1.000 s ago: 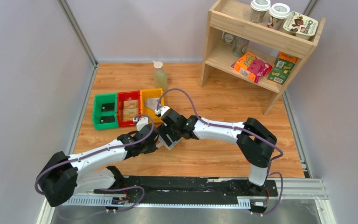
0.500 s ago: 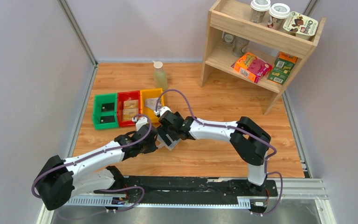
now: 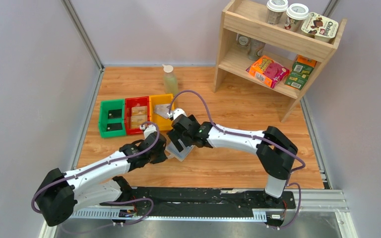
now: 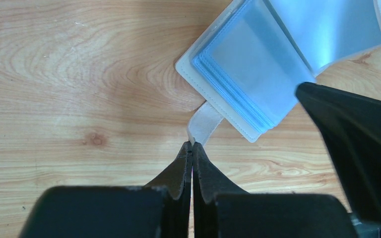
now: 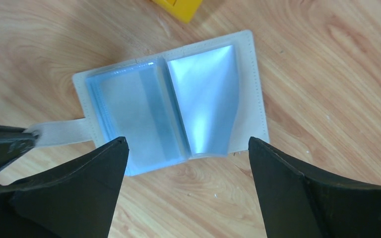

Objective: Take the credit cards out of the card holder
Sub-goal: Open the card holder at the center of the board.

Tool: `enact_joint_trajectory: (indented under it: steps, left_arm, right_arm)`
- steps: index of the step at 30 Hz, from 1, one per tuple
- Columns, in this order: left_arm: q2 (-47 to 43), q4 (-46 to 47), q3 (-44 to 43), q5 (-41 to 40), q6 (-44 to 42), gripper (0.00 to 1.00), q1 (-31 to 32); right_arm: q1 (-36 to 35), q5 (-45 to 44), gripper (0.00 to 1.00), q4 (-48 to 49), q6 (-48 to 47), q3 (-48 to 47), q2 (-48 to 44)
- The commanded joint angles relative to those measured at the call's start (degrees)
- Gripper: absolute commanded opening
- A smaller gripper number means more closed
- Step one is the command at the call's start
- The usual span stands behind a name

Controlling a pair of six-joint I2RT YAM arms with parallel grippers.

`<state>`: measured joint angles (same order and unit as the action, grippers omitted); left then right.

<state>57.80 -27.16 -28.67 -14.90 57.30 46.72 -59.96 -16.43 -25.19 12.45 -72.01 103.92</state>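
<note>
Possibly the right gripper, jaws spread wide above the card holder, holds nothing, the clasp tab in the closed tips of the left gripper. Holder lies open on the wooden table near the yellow bin; pale-blue sleeves, contents indiscernible.

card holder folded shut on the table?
No, the card holder lies spread open, both pale blue inner panels facing up.

L tool closed, R tool wide
</note>
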Motion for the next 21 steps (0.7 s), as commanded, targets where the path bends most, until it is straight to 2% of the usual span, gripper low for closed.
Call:
enact_joint_trajectory:
  steps: [1,7,13,17,21]
  left_arm:
    - [-1.55,-1.05,0.19,0.13,-0.43,0.0,-0.31]
    - [-2.43,-3.69,-7.62,-1.89,-5.7,0.0,-0.23]
    - [6.17,-2.47,-23.34,3.72,-14.31,0.0,-0.23]
    - [11.71,2.27,-26.96,10.14,-15.11,0.0,0.3]
    - [14.88,3.16,-26.88,10.59,-14.32,0.0,0.39]
  right_arm:
    - [-0.33,-0.54,0.94,0.4,1.61,-0.5,-5.65]
    - [2.74,2.09,0.92,1.98,4.51,3.09,-8.9]
    - [8.45,10.52,0.86,9.7,11.8,13.45,-16.19]
    - [13.02,15.19,0.82,15.25,16.11,20.14,-20.76]
    - [15.58,18.62,0.8,16.66,16.12,22.35,-22.36]
